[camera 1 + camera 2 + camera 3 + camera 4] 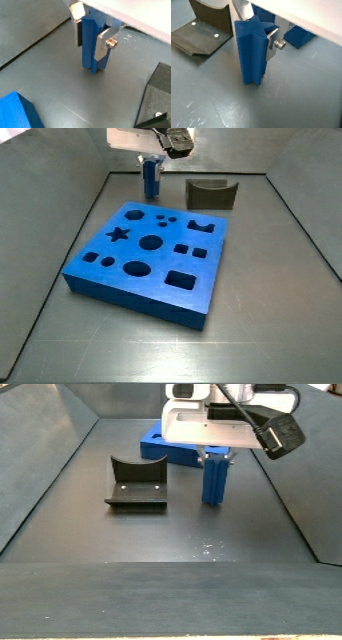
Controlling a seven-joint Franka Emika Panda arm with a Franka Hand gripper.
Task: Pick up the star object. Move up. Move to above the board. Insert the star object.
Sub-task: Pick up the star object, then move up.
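Grey floor, end effector [91, 31] gripping star object [91, 46]

Slim tall blue star-section peg [250, 52], upright on grey floor between gripper [92, 31] plates; large flat blue holed board [147, 256] well apart.

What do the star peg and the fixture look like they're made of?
Star object, between the gripper fingers: probably matte blue plastic, judging by its even colour and dull faces. Fixture: dark, matte with a faint sheen, with small bright screw-like dots; metal or plastic, can't tell.
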